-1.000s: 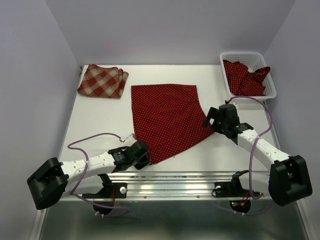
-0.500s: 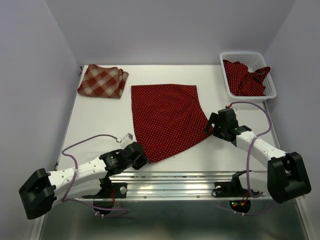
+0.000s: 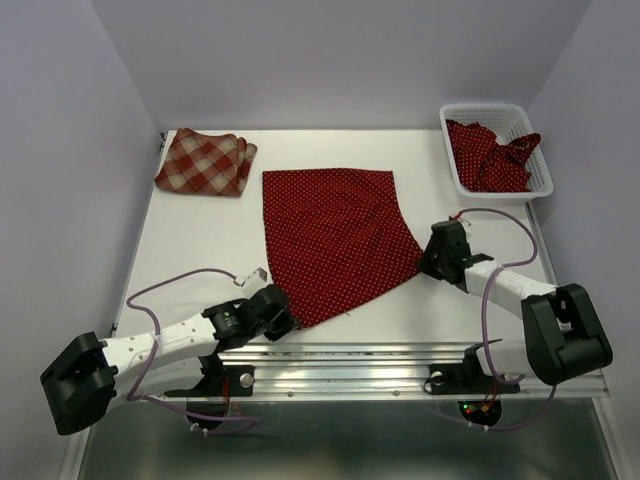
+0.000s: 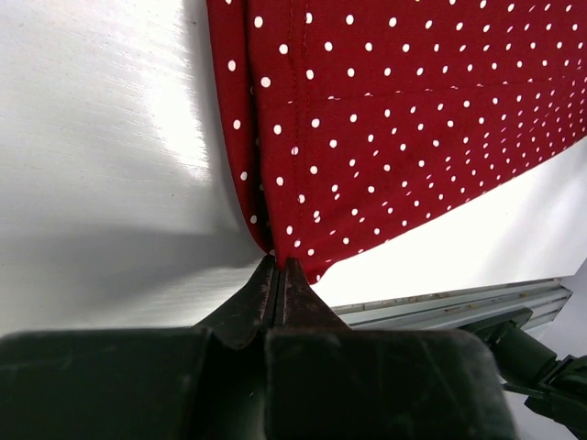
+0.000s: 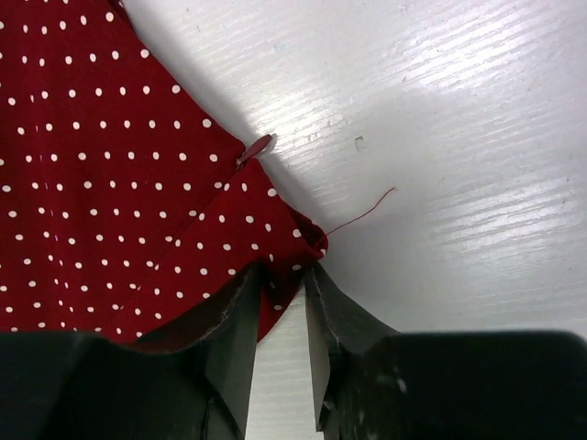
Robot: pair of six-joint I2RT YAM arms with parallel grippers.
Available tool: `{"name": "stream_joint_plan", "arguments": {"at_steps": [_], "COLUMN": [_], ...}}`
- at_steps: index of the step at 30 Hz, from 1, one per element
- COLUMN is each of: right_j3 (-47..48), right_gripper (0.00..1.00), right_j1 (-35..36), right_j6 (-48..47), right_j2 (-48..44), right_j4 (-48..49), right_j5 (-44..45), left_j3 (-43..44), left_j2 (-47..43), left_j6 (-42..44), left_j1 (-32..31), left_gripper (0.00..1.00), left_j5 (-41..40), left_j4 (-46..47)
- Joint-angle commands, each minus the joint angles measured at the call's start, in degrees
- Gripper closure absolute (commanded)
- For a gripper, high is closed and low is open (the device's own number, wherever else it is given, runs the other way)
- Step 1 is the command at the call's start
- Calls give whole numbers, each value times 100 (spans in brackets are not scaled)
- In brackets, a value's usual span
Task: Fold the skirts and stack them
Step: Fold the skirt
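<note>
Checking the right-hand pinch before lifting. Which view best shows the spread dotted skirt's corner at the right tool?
Right wrist: the corner lies between the right tool's parted fingers. Top external: the tool covers it. Left wrist: only the skirt's opposite corner.

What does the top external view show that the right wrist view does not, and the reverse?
Only top external: the folded plaid skirt, the basket holding another dotted skirt, and the left gripper at a near corner of the spread dotted skirt. Only right wrist: a loose red thread and a small tab at the edge, the jaws narrowly apart around the corner. Both: the spread dotted skirt, the right gripper and the table.
</note>
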Motion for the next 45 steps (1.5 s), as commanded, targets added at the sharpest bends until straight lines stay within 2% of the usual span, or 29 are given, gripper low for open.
{"name": "stream_joint_plan", "arguments": {"at_steps": [1,2,4,5,6,11,15,19,24,32,35,41,45], "right_j3": [-204,-230,-222,-239,-248,-459,-485,-433,59,1148,1544,2185,2616], "right_gripper": [69,71,81,93,99,99,99,99,99,99,99,99,99], "right_j1": [-23,-23,-23,-23,-23,-23,-23,-23,-23,-23,-23,-23,-23], "right_j6": [214,223,215,197,171,144,144,285,224,-84,-242,-348,-497], "right_j2": [46,55,98,107,90,-655,-1761,-2430,-2819,-2231,-1880,-1265,-808], "right_j4": [489,524,586,586,578,227,-948,-1847,-2541,-2578,-2508,-2007,-1735], "right_j5": [175,245,281,264,246,-9,-149,-123,43,377,658,685,712], "left_j3": [113,122,140,149,158,412,667,1009,1633,2775,2987,3119,3374], "left_j2": [20,11,-6,2,-6,2,-24,-50,-147,-95,46,151,441], "left_j6": [159,177,212,230,300,678,1029,1311,1434,1688,1951,2479,2848], "left_j1": [-26,-18,-26,-18,-18,-35,-62,-202,-299,-45,359,1413,1836], "left_gripper": [100,100,100,100,100,100,100,100,100,100,100,100,100], "left_j5": [3,3,29,82,117,372,723,1162,1050,180,-75,-6,-251], "left_j4": [-110,-136,-189,-181,-172,-295,-593,-848,-1481,-1604,-1526,-815,-463]}}
